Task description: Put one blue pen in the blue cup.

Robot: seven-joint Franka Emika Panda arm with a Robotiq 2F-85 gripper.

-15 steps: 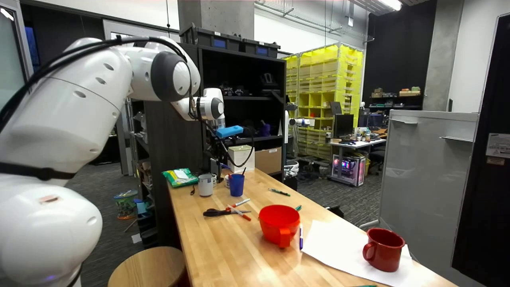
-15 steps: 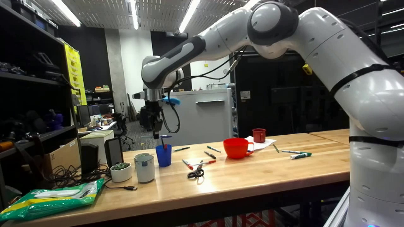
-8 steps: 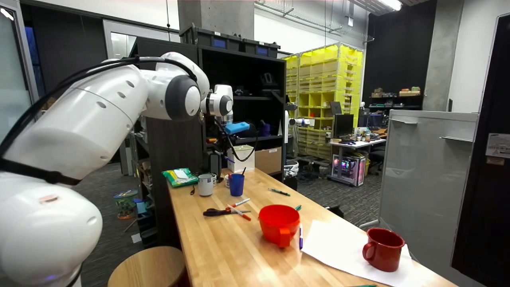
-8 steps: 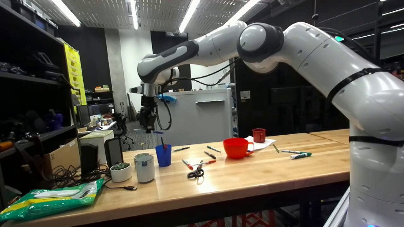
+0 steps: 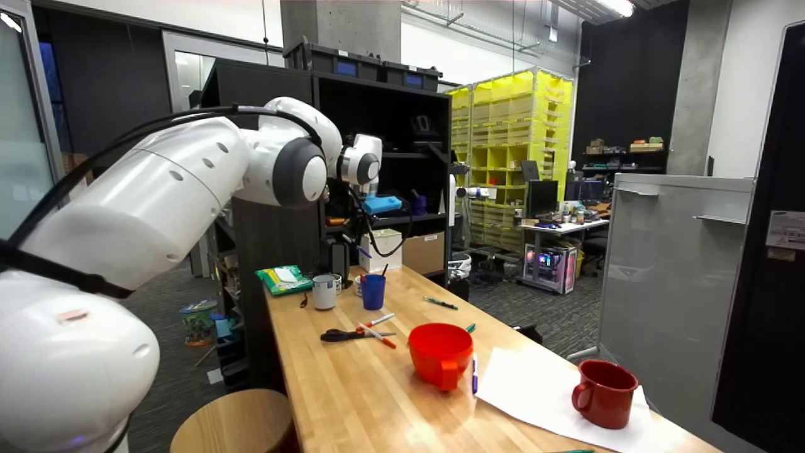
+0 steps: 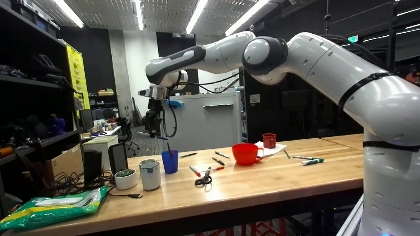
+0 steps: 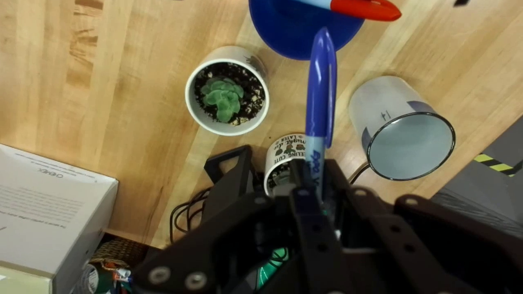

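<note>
The blue cup (image 5: 373, 293) (image 6: 170, 162) stands upright on the table and holds a red-capped pen (image 7: 363, 8) and a dark stick-like thing (image 6: 168, 147). My gripper (image 7: 316, 179) is shut on a blue pen (image 7: 320, 92) by its light barrel. The pen's blue cap sticks out toward the cup (image 7: 286, 36) and overlaps its rim in the wrist view. In an exterior view my gripper (image 6: 153, 135) hangs above and beside the cup, apart from it. The held pen (image 6: 162, 138) is near level, cap end slightly lower. Another blue pen (image 5: 475, 375) lies beside the red cup.
A white cup (image 6: 150, 176) and potted succulents (image 7: 226, 96) stand close to the blue cup. A black speaker (image 6: 118, 156) and white box (image 5: 381, 250) are behind. Scissors (image 6: 204, 179), several pens, the red cup (image 6: 245, 154) and red mug (image 6: 269, 140) occupy the table.
The arm has stretched toward the shelf end and its elbow has dropped. The gripper with the pen has moved a little and is still near the cup. The pen was level and now tilts cap down.
</note>
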